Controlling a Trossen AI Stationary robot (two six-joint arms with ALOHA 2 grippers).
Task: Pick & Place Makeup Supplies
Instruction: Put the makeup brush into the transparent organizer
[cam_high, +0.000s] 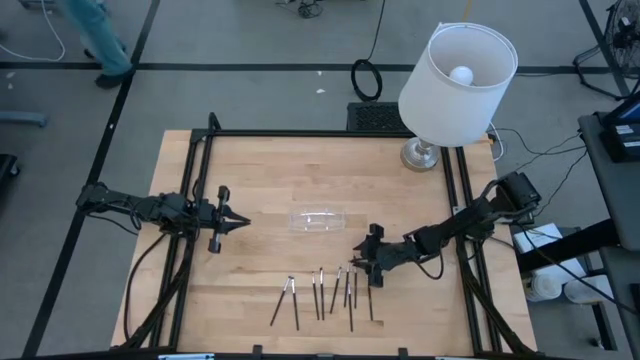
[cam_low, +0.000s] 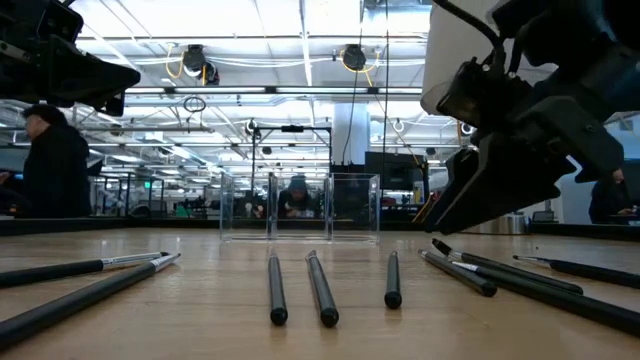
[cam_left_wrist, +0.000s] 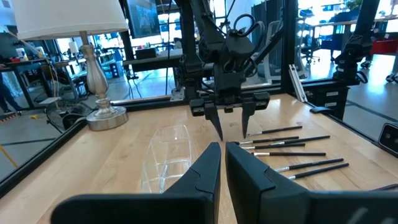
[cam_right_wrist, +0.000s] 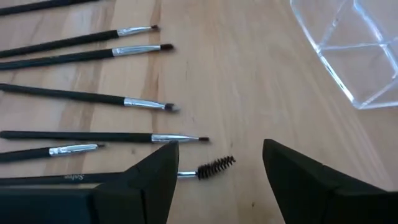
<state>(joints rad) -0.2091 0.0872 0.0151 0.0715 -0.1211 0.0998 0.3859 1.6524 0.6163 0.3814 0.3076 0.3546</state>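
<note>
Eight or so brushes: I count roughly that many makeup supplies (cam_high: 322, 296) lying loose in a fanned row on the wood near the table's front edge, none lifted yet.
Nearest one: spoolie brush (cam_right_wrist: 214, 167) — it lies between my right gripper's fingers in the right wrist view, bristle end pointing toward the tray.
Handling, my judgement: these sticks look light, thin and stiff; the round handles may roll or skid on the wood, and the bristle tips are the fragile part.
Where to take hold: I would close across the dark handle or the silvery ferrule (cam_right_wrist: 140, 103), near mid-length so the stick does not tip — never on the bristles.
Crowding: neighbours lie just beside each other, so I judge a second stick could be nudged.
Right gripper (cam_right_wrist: 217, 180): fingers spread wide, empty, hovering low over the row's right end.
Left gripper (cam_high: 240, 220): fingers nearly together, holding nothing, waiting over the table's left side, well apart from the brushes.
Clear plastic tray (cam_high: 318, 219): between the two arms, behind the row, empty as far as I see.
</note>
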